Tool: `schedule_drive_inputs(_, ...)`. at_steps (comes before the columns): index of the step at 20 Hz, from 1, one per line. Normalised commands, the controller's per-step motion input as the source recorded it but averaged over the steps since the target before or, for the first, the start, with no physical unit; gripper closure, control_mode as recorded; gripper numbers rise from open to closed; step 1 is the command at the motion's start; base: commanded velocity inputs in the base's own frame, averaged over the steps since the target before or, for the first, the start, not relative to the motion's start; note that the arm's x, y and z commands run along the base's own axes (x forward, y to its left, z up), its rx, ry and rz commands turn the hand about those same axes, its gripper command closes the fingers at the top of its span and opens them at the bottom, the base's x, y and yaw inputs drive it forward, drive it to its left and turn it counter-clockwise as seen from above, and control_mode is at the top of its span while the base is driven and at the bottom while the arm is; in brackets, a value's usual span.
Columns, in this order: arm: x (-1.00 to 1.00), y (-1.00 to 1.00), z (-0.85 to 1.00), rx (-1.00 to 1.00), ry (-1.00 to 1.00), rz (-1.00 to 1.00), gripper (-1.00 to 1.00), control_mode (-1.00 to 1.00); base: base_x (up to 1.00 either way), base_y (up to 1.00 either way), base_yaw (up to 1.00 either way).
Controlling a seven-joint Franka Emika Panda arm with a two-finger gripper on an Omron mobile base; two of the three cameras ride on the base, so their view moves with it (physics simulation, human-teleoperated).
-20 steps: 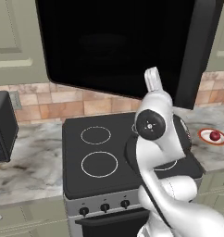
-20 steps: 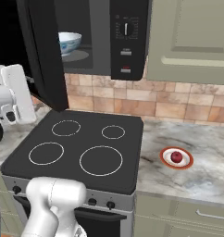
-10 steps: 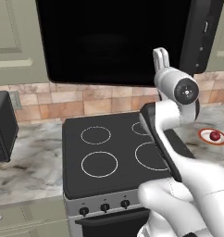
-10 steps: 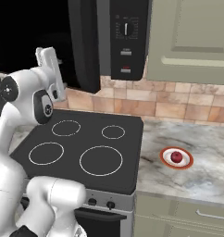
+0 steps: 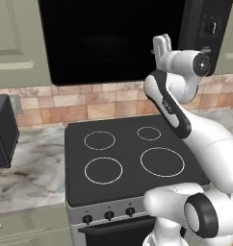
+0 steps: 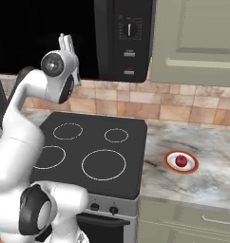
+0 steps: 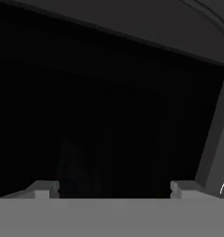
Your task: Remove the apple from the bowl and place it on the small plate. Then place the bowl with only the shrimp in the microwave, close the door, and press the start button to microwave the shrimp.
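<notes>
The microwave (image 6: 129,42) hangs over the stove, its dial and buttons on the right panel. Its wide black door (image 5: 109,43) lies across the front; I cannot tell whether it is fully latched. My gripper (image 5: 161,44) is raised against the door's right part, also seen as the gripper (image 6: 65,42) from the other side. In the hand view the gripper (image 7: 113,187) is open, its fingertips (image 7: 43,187) wide apart right in front of the dark glossy door (image 7: 109,102). The apple (image 6: 182,161) sits on the small plate (image 6: 170,163) on the counter. The bowl and shrimp are hidden.
A black four-ring cooktop (image 5: 123,158) lies below the microwave. A small black appliance (image 5: 3,129) stands on the marble counter (image 6: 212,161) at the left. Pale green cabinets (image 6: 197,42) flank the microwave, and the tiled backsplash (image 6: 174,107) runs behind.
The door has swung from wide open to across the microwave's front, hiding the bowl. My arm rose from low over the stove and swept along with the door, the gripper staying open.
</notes>
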Motion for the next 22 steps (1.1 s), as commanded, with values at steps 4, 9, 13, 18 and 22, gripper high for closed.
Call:
schedule_drive_inputs(4, 0.57, 0.00, -0.02, 0.00, 0.21, 0.15, -1.00, -1.00, 0.00, 0.00, 0.00)
schedule_drive_inputs(9, 0.32, 0.00, -0.55, 0.00, 0.21, 0.11, -1.00, -1.00, 0.00, 0.00, 0.00)
schedule_drive_inputs(13, -0.53, -0.26, -0.34, 0.00, 0.02, 0.08, -1.00, -1.00, 0.00, 0.00, 0.00)
schedule_drive_inputs(18, -1.00, -0.93, -0.12, 0.10, -0.06, 0.01, -1.00, -1.00, 0.00, 0.00, 0.00)
schedule_drive_inputs(22, -0.60, -1.00, 0.00, 0.19, -0.04, 0.00, -1.00, -1.00, 0.00, 0.00, 0.00)
